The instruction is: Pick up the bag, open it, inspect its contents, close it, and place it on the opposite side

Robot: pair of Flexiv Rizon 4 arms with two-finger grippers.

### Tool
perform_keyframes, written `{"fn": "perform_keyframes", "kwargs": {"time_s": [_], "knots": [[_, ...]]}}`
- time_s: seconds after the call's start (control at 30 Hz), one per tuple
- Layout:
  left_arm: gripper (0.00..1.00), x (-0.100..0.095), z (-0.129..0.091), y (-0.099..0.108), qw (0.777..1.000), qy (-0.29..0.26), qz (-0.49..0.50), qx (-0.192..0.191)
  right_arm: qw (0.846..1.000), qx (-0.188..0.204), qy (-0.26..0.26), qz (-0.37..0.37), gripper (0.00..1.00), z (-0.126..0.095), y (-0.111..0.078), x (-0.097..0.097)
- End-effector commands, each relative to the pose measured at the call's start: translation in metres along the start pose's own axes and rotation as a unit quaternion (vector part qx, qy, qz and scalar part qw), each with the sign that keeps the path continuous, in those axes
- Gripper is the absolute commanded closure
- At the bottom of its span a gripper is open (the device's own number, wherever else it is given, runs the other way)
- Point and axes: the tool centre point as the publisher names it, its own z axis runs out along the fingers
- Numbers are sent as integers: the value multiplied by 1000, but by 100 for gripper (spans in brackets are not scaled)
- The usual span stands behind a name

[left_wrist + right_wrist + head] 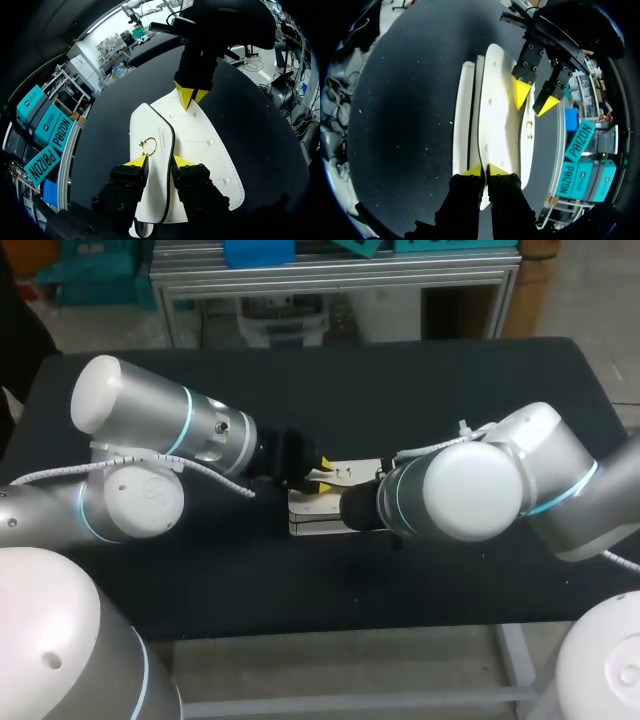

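White leather-look bag [200, 145], black-edged flap [150, 127]: left claw [160, 161] is open around the flap's edge, right claw [484, 170] pinches the bag's opposite edge. Print beside the gold ring [148, 146] is illegible.

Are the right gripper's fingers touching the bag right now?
Touching. In the right wrist view the right gripper has both yellow fingers tight against a thin white panel of the bag, one on each side, with no gap showing.
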Motion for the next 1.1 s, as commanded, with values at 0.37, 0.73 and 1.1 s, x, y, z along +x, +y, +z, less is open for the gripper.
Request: {"fn": "perform_keyframes", "kwargs": {"time_s": [0.37,0.73,1.1], "knots": [[100,1,6,-1,1000,1,8,2,983,-4,-184,0,100,4,-1,5],[100,10,9,12,999,30,23,-31,983,-4,-184,0,100,4,-1,5],[100,13,20,2,998,44,30,-22,983,-4,-184,0,100,4,-1,5]]}}
